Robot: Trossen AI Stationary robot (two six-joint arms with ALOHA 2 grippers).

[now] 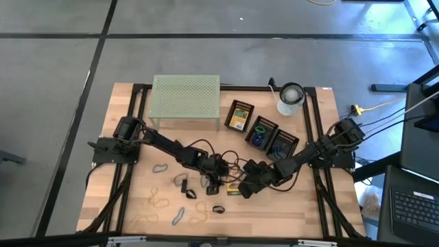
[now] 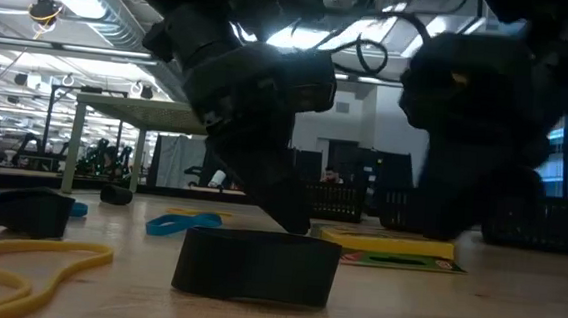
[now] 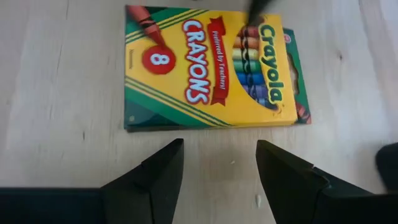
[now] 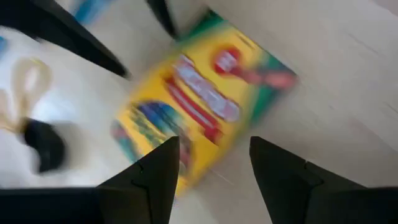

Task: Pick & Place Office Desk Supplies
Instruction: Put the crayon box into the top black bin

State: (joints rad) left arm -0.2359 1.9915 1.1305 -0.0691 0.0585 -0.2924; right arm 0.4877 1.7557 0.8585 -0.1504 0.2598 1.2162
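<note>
A yellow-green crayon box (image 3: 211, 65) lies flat on the wooden table near its middle; it also shows in the high view (image 1: 234, 190) and, blurred, in the right wrist view (image 4: 199, 106). My left gripper (image 3: 217, 168) hovers open just short of the box's long edge, with nothing between its fingers. My right gripper (image 4: 214, 165) stands open at the box from the opposite side. Whether a fingertip touches the box I cannot tell. A second crayon box (image 1: 239, 116) lies in a black tray. Rubber bands (image 1: 159, 200) and small black clips (image 1: 218, 209) lie loose on the near left.
A pale green perforated rack (image 1: 186, 101) stands at the back, with a white cup (image 1: 290, 99) at the back right. Two more black trays (image 1: 260, 130) (image 1: 285, 143) sit right of centre. In the low view a black clip (image 2: 256, 267) and a yellow band (image 2: 26, 261) lie closest.
</note>
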